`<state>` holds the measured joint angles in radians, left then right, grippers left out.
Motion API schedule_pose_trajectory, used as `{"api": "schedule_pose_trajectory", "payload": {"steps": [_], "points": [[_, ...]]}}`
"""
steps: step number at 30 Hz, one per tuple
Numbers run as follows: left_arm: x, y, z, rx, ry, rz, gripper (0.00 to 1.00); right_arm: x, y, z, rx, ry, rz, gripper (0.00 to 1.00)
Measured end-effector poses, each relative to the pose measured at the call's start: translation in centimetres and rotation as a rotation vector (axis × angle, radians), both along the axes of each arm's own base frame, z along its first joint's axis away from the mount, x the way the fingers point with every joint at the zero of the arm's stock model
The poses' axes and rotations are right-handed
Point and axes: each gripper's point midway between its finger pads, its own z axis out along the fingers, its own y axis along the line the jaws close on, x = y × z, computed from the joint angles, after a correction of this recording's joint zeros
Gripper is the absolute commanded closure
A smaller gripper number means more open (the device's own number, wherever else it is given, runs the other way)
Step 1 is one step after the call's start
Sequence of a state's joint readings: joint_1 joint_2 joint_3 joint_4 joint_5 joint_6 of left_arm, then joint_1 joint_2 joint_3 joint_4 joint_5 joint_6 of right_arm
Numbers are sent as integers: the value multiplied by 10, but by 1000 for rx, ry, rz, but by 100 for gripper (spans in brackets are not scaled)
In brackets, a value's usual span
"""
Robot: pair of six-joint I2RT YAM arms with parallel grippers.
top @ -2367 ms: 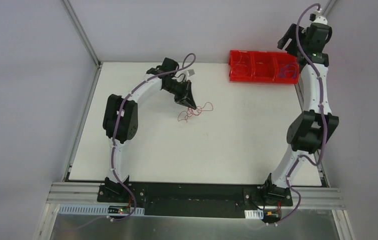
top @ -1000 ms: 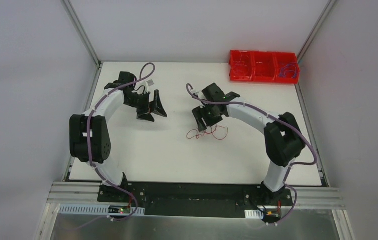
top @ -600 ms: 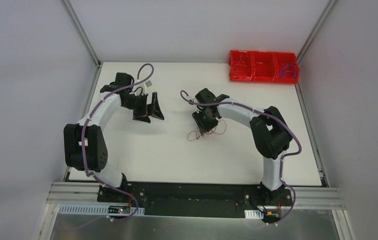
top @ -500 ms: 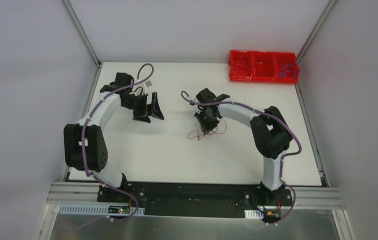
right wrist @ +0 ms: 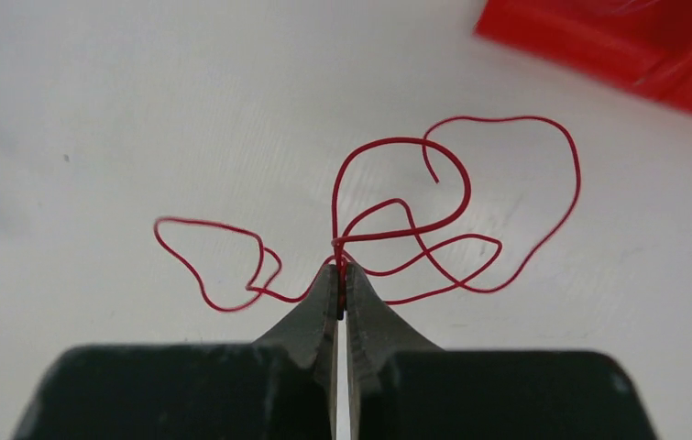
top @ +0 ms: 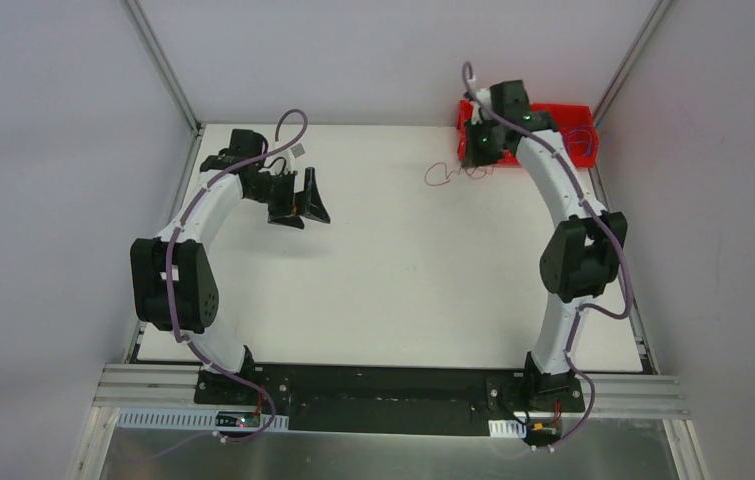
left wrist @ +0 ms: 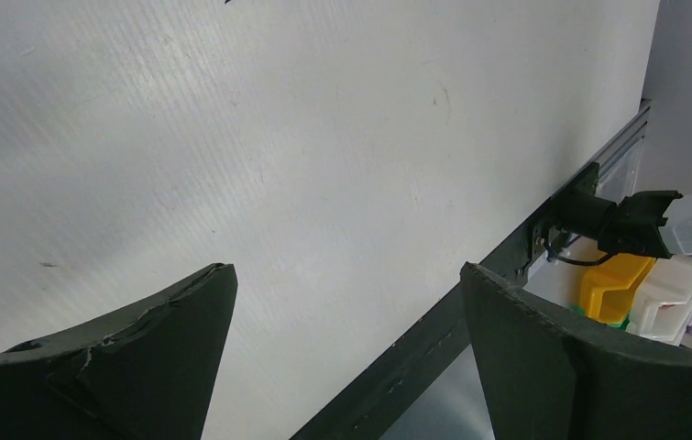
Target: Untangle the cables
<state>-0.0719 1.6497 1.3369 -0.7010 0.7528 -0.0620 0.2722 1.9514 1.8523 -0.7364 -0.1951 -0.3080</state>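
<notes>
No readable text, label, brand, number or sign shows in any view.

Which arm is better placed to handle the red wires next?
Right. The right gripper is shut on the cables near the red bin; the left gripper is open, empty and far from them.

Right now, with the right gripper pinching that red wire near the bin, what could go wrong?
The right gripper pinches the red wire only at its tips, so the strand may slip out. The loops cross one another; pulling could tighten them into a knot. They spread wide beside the red bin and might snag its rim.
</notes>
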Motion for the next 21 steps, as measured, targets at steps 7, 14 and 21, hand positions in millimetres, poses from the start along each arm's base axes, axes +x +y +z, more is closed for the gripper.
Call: {"api": "schedule_pose_trajectory", "payload": {"steps": [7,14,21], "points": [[7,-1,9,-7,-26,-2,5,81,-72,123,135,-313,-196,100],[17,-2,5,-6,-19,-3,4,144,-145,165,368,-472,-474,100],[34,-2,10,4,-23,-23,3,199,-178,134,515,-514,-765,100]]}}
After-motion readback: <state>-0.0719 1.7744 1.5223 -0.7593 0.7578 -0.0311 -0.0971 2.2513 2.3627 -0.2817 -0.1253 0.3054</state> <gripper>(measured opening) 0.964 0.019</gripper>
